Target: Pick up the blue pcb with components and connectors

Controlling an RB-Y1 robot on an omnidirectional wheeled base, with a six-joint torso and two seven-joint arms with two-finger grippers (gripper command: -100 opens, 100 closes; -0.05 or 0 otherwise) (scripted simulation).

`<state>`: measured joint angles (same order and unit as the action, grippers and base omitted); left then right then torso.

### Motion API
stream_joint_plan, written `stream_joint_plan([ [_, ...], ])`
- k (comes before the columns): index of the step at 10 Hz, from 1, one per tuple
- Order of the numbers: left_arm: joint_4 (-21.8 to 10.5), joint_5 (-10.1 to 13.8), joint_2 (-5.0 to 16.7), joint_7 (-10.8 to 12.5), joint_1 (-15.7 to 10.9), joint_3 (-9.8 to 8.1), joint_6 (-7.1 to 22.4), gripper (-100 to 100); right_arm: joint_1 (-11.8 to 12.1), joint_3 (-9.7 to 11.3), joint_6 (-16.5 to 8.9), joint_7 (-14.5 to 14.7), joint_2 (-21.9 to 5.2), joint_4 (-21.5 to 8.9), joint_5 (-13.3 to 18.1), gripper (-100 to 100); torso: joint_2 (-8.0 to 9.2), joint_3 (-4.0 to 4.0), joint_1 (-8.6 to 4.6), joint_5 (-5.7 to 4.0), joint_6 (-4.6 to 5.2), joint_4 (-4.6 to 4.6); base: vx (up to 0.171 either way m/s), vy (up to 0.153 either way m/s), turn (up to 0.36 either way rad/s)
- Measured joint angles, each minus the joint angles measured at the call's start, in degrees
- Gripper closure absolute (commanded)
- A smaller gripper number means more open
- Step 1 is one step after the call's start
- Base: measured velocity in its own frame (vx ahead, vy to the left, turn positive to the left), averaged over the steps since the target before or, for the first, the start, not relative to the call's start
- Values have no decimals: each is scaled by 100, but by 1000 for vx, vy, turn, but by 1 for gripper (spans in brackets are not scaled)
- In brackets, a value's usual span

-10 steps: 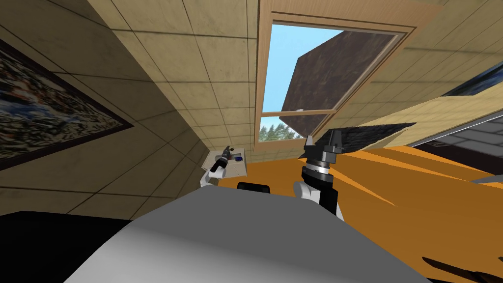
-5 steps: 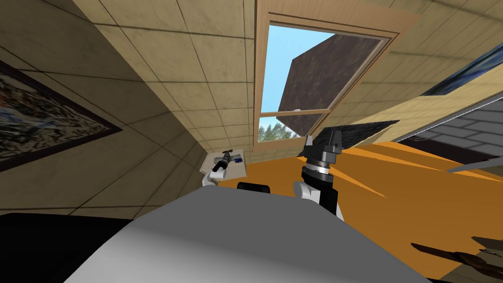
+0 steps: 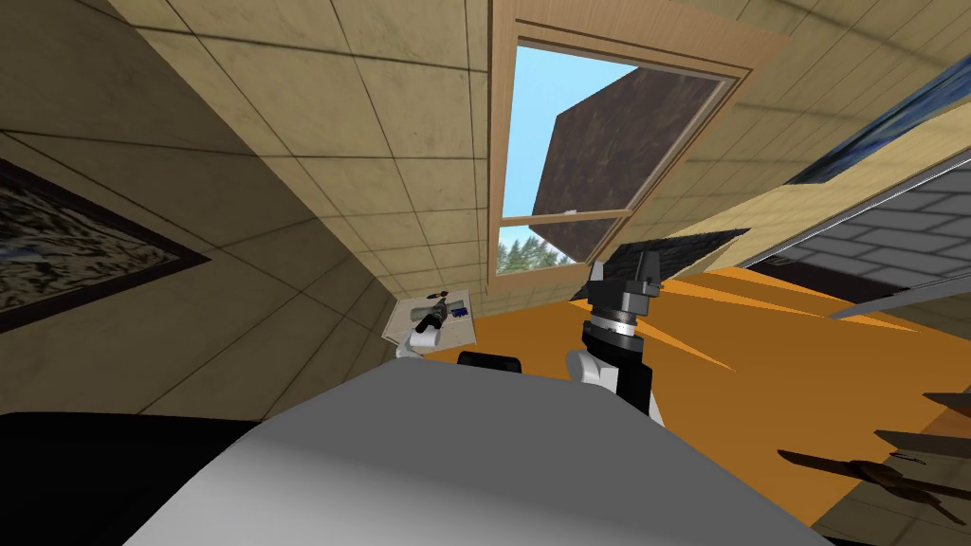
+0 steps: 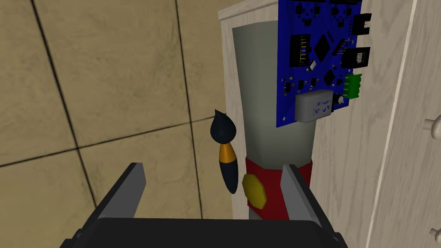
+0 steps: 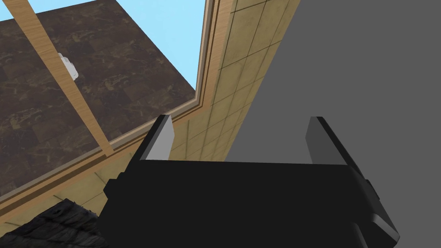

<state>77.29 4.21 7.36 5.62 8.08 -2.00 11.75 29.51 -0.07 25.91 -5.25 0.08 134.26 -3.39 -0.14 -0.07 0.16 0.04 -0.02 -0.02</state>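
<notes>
Left tool (image 4: 213, 167) hung with its two fingers spread apart, gripping nothing. Just past them sat one black paintbrush with an orange collar (image 4: 227, 157), beside one grey cylinder with a red band (image 4: 271, 107). Farther on, one blue pcb with components and connectors (image 4: 318, 51) overlapped that cylinder's far end on the pale wooden bench (image 4: 374, 172). Right tool (image 5: 241, 119) was raised, fingers apart. Over the last second my body had moved, while the left tool stayed over the bench.

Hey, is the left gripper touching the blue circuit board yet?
Apart. The left wrist view shows the open left gripper stopping short of the blue circuit board, with part of the grey cylinder showing between them.
</notes>
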Motion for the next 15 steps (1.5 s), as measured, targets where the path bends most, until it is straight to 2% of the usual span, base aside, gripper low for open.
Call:
stream_joint_plan([
  [2, -300, -73, -227, -35, -84, -51, 70, -100, 0, 0, 0, 0, 0, 0, 0, 0, 2, 1, -5, -1, -1, 0, 23, 35, -61],
  [4, -343, -99, -466, -57, -66, -64, 232, -100, 0, 0, 0, 0, 0, 0, 0, 0, 3, 2, -6, -2, -1, 0, 14, 25, -27],
  [5, -426, -101, -518, -58, -110, -74, 253, -100, 0, 0, 0, 0, 0, 0, 0, 0, 5, 3, -10, -2, -1, 1, 4, 9, -24],
  [7, -672, -160, -776, -70, -217, -127, 213, -100, 0, 0, 0, 0, 0, 0, 0, 0, 8, 4, -16, -3, -1, 2, 2, 5, -14],
  [8, -688, -165, -793, -72, -224, -130, 207, 0, 0, 0, 0, 0, 1, 0, 0, 0, 9, 5, -16, -4, -2, 2, 0, 0, 0],
  [9, -686, -165, -791, -72, -223, -130, 208, -100, 0, 0, 0, 0, 1, 0, 0, 0, 10, 6, -16, -4, -2, 2, -17, -7, -74],
  [10, -765, -157, -770, -63, -277, -164, 187, -100, -1, 1, 0, 0, 1, 0, 0, 0, 15, 8, -18, -5, 0, 3, -43, -21, -139],
  [12, -1100, -67, -608, -3, -567, -281, 86, -100, -1, 1, 0, 0, 1, 0, 0, 0, 28, 16, -23, -6, -1, 6, -47, -17, -71],
  [14, -1373, -24, -533, 33, -700, -346, -1, -100, -1, 1, 0, 0, 1, 0, 0, 0, 23, 14, -20, -5, -1, 5, -38, -14, -85],
  [15, -1587, -22, -502, 52, -855, -427, -85, -100, -1, 1, 0, 0, 1, 0, 0, 0, 25, 14, -22, -5, 0, 6, -49, -22, -105],
])
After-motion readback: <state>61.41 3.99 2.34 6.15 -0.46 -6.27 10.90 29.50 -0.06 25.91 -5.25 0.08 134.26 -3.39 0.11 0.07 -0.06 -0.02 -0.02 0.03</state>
